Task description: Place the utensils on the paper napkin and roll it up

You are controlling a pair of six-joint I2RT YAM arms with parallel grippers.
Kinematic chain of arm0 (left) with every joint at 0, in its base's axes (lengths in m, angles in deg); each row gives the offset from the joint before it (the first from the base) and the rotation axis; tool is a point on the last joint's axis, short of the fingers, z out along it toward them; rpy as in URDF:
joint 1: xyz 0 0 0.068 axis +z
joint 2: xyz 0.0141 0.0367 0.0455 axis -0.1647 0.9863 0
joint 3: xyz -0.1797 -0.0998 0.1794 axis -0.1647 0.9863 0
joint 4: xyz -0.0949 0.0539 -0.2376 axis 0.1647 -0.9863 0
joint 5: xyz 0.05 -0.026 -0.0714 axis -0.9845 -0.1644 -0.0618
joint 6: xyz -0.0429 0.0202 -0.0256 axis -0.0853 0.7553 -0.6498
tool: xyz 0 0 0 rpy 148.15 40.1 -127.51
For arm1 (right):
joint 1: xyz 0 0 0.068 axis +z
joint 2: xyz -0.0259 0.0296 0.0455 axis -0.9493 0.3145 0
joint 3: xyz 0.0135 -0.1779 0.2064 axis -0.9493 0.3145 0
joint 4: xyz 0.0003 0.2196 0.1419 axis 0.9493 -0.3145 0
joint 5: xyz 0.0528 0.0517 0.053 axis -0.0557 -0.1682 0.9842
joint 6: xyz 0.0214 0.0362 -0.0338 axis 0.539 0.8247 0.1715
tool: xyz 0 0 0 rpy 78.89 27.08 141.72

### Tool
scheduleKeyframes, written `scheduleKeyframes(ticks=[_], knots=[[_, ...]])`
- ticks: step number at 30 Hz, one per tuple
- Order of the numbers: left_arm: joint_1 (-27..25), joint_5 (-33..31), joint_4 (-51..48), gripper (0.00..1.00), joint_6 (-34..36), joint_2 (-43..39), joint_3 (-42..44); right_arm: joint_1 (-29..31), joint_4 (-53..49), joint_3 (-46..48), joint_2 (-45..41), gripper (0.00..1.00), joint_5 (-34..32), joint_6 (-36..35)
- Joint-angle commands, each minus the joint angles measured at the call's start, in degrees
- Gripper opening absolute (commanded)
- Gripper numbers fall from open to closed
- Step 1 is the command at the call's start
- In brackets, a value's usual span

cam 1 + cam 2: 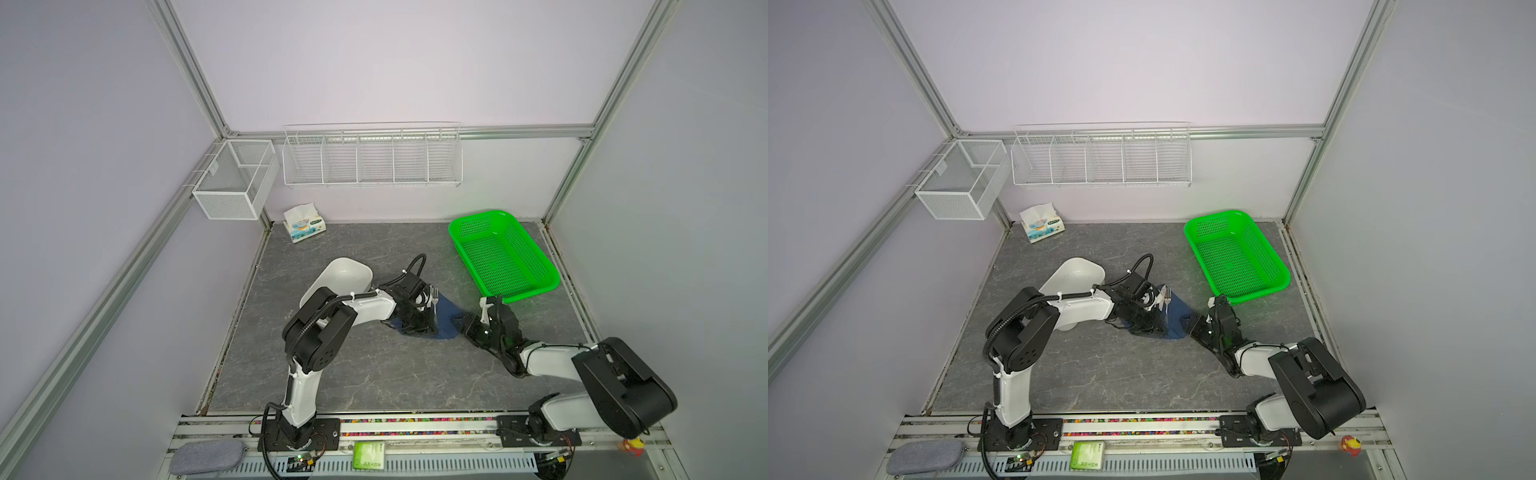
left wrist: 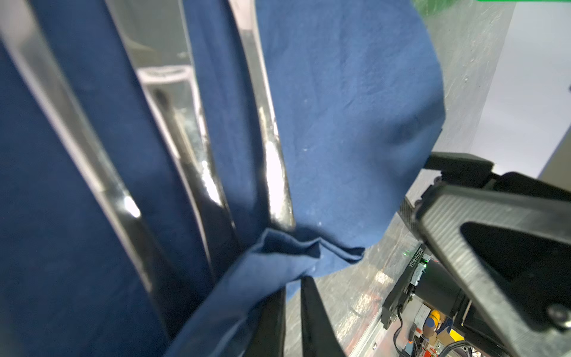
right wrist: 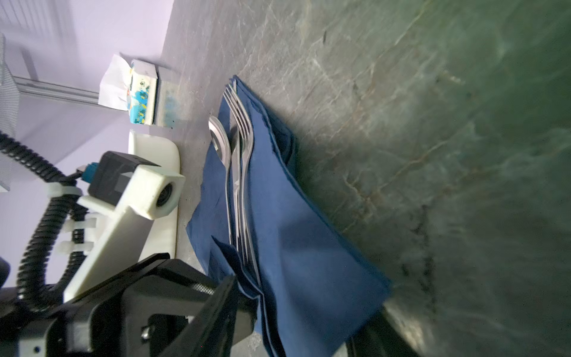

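The navy paper napkin (image 1: pixel 448 315) (image 1: pixel 1178 318) lies mid-table, partly folded over itself. On it rest the utensils: in both top views only the fork (image 1: pixel 434 296) (image 1: pixel 1167 296) shows. The right wrist view shows fork, spoon and knife (image 3: pixel 239 160) side by side along the napkin (image 3: pixel 296 247). My left gripper (image 1: pixel 419 325) (image 1: pixel 1148 326) (image 2: pixel 293 289) is shut on a folded napkin edge by the shiny handles (image 2: pixel 273 173). At the napkin's right corner my right gripper (image 1: pixel 463 326) (image 1: pixel 1192 326) (image 3: pixel 302 324) is open, fingers either side of it.
A white oval dish (image 1: pixel 345 272) sits just behind the left arm. A green mesh basket (image 1: pixel 505 257) stands at the back right, close to the right gripper. A tissue pack (image 1: pixel 303 223) is at the back left, with wire racks (image 1: pixel 372 156) on the wall.
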State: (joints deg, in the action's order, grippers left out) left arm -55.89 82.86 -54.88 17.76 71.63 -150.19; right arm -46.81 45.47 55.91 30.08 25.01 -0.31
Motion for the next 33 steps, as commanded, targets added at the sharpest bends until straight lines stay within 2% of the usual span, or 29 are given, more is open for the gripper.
scheduleKeyframes(ticks=[1, 6, 9, 18, 33], knots=[[-0.2, -0.7, -0.8, 0.13, 0.9, -0.7, -1.4, -0.7, 7.0, 1.1, 2.9, 0.57, 0.9, 2.3], [-0.3, -0.9, -1.0, 0.13, 0.9, -0.9, -1.5, -0.3, 14.2, 1.5, 6.3, 0.54, 3.2, 3.0], [-0.3, -0.9, -1.3, 0.13, 0.8, -0.9, -1.7, 1.1, 9.6, 0.1, 5.5, 0.52, 5.0, 0.1], [-0.2, -0.8, -1.1, 0.13, 0.7, -1.0, -1.8, 6.2, -9.7, -1.5, -4.9, 0.45, -1.3, -6.9], [-0.2, -0.5, -0.8, 0.13, 0.6, -0.8, -1.3, 8.3, -15.2, -6.4, -1.7, 0.40, -0.6, -13.3]])
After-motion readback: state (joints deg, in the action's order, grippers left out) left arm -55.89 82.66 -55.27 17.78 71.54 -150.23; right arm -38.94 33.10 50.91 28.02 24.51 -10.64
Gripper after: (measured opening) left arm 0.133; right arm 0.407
